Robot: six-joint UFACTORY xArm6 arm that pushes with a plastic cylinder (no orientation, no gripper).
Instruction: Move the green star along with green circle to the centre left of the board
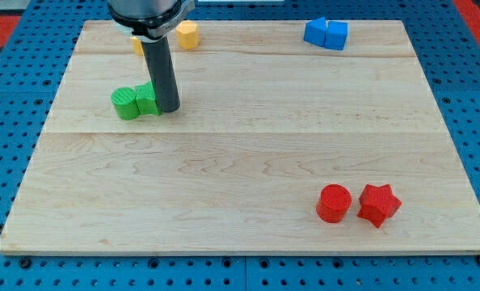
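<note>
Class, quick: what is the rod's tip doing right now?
My tip: no gripper, holds nothing; sits against the green star on the view's right, green circle beyond.

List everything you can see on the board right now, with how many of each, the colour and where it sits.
Green circle block: one, green, upper left area of the board, touching the green star.
Green star block: one, green, just right of the green circle, partly hidden by the rod.
Yellow blocks: two, yellow, top edge at the view's left; one right of the rod, one mostly hidden behind it, shapes unclear.
Blue blocks: two, blue, touching, top right.
Red circle block: one, red, bottom right.
Red star block: one, red, just right of the red circle.
Wooden board: one, pale wood, on a blue pegboard.
My tip: one dark rod, against the green star's right side.
</note>
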